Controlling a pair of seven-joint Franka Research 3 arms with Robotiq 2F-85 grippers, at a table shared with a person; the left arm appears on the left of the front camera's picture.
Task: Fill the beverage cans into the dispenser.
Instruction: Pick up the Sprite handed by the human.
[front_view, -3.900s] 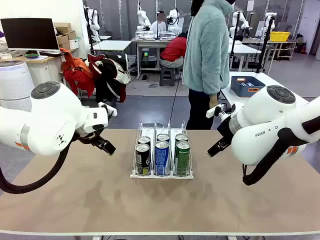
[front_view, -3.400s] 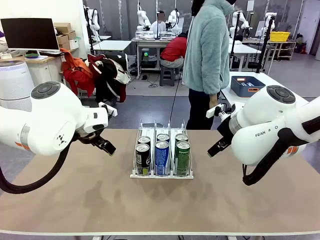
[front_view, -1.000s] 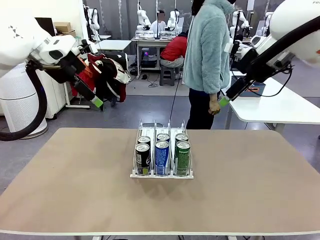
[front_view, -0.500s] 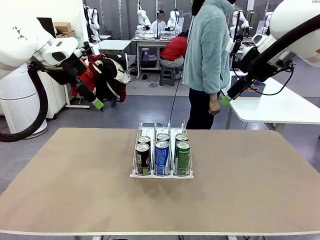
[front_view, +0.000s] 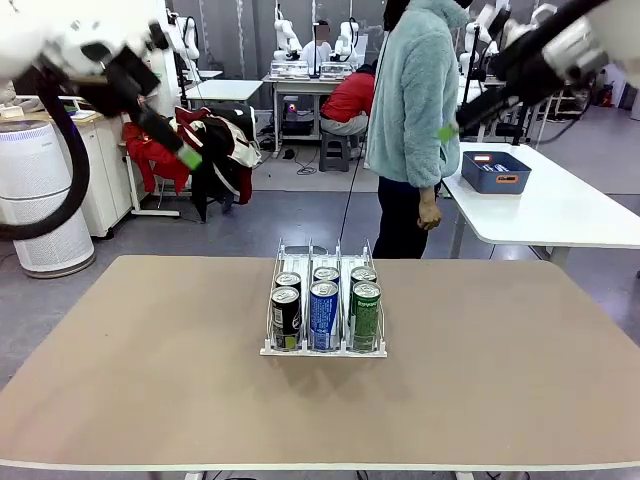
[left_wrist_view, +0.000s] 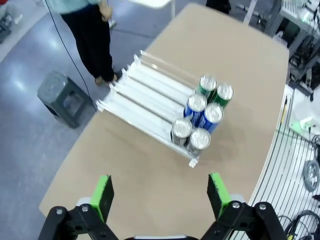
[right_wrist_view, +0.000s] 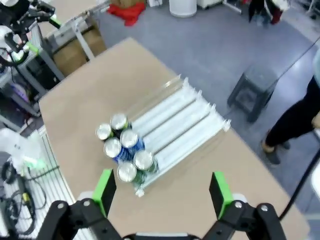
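**Left gripper and right gripper wide open, both empty**

At the upper left of the front view my left gripper hangs with its jaws spread as far as they go, touching nothing. Its own wrist view shows the green pads far apart above bare table. At centre frame the dispenser sits on the table with six beverage cans in it, two per lane, crowded to the near end. At the upper right my right gripper is near the person in a pale fleece, just as wide and holding nothing. From the front I read the can labels: black, blue, green, left to right. From the wrists I get silver tops, the bare white lanes behind them, and a grey stool on the floor past the table's edge.
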